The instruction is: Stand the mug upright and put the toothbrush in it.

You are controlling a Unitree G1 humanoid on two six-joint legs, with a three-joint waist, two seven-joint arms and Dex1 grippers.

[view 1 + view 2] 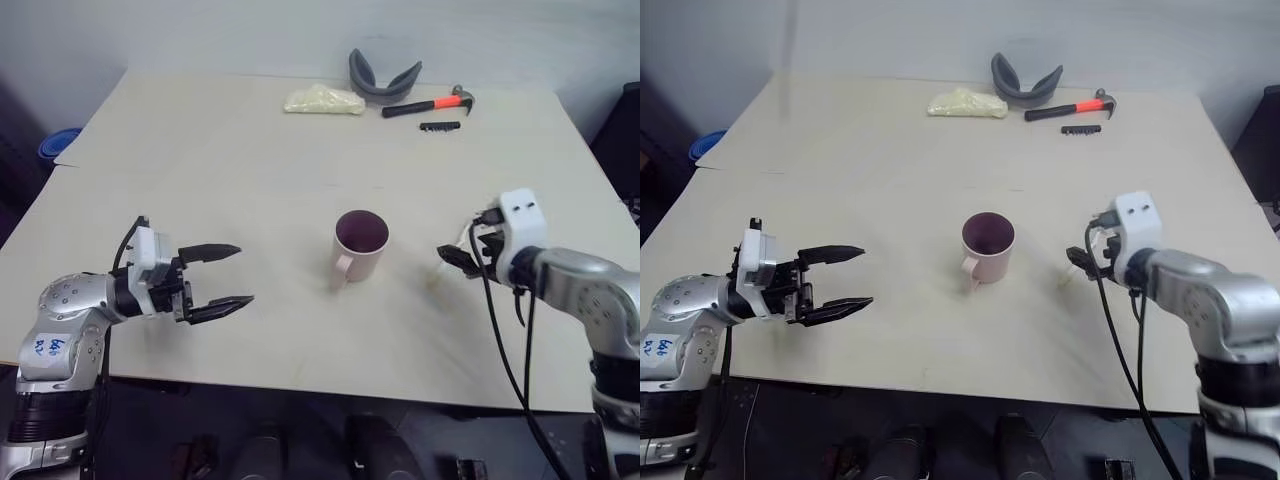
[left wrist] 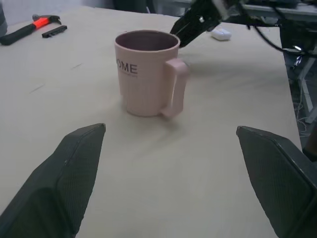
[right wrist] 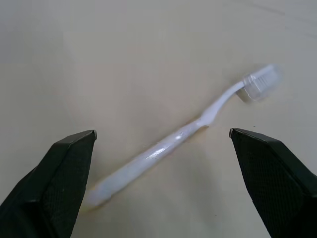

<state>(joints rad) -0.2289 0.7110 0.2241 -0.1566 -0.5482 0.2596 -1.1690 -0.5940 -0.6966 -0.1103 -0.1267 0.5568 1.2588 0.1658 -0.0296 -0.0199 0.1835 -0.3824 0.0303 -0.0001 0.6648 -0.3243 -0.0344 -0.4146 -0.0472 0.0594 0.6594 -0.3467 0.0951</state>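
The pale pink mug (image 1: 360, 245) stands upright in the middle of the table, its dark inside facing up and its handle toward the front edge. To its left my left gripper (image 1: 244, 274) hovers open and level, pointing at the mug (image 2: 148, 74) from a short way off. The white toothbrush (image 3: 173, 141) lies flat on the table to the right of the mug. My right gripper (image 3: 162, 132) is just above it, open, with one finger on each side of the handle and not touching it. From the head the right gripper (image 1: 455, 258) points down and to the left.
At the far edge lie an orange-handled hammer (image 1: 425, 104), a small black strip (image 1: 440, 127), a grey curved band (image 1: 385, 78) and a pale yellow bag (image 1: 323, 99). A small white earbud case (image 2: 220, 33) lies beyond the right gripper. A blue object (image 1: 60, 143) sits off the table's left side.
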